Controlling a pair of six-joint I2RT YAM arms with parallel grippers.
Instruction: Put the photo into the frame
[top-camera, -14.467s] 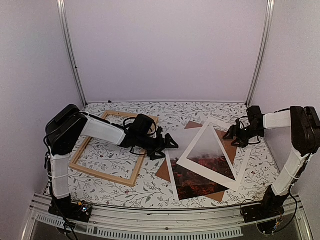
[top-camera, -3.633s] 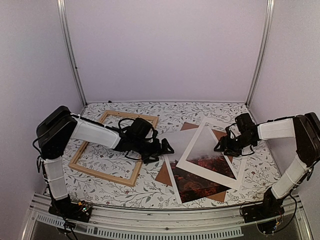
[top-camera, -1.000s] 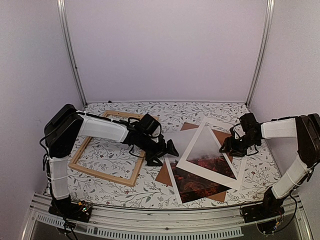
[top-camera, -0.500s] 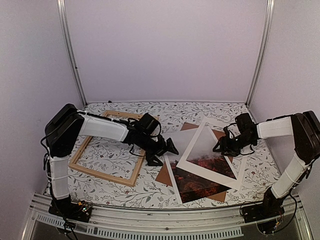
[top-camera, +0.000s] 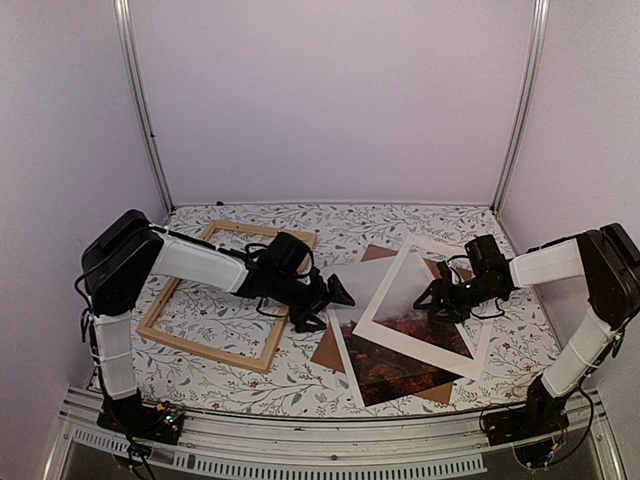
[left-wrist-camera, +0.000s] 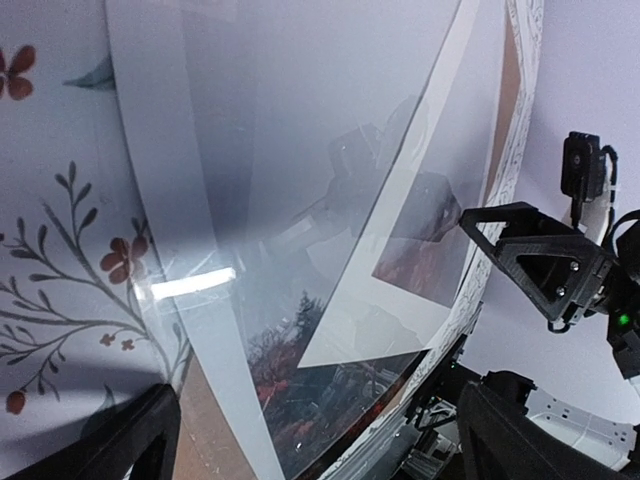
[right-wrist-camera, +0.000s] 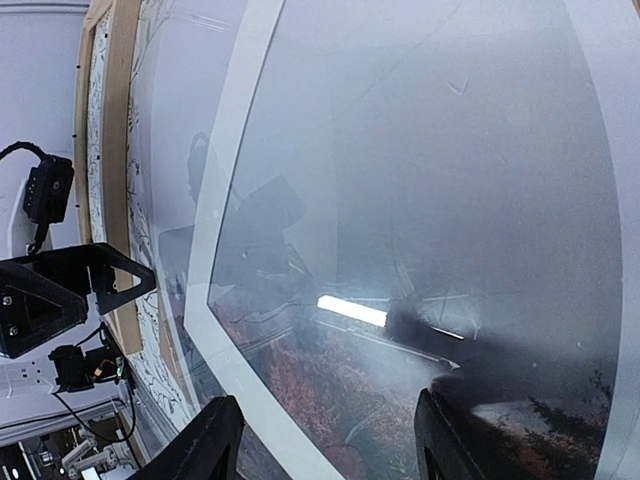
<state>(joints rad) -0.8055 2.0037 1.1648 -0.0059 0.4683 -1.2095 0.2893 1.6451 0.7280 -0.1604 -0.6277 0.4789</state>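
Red-orange end of the photo (top-camera: 385, 365) lies nearest, long axis running near-to-far.

cloth (top-camera: 420, 222): white, grey-green leafy vines, small red flowers | frame (top-camera: 204, 349), left of centre: light natural wood | photo (top-camera: 390, 368), lower centre: dark red-orange foliage, misty white-grey towards the top | mat (top-camera: 415, 347): plain white | backing board (top-camera: 328, 350): plain brown | arm links (top-camera: 200, 265): white, black joints | walls (top-camera: 330, 100): pale lilac

Lab test booth: plain walls (top-camera: 330, 100), aluminium corner posts (top-camera: 141, 100).
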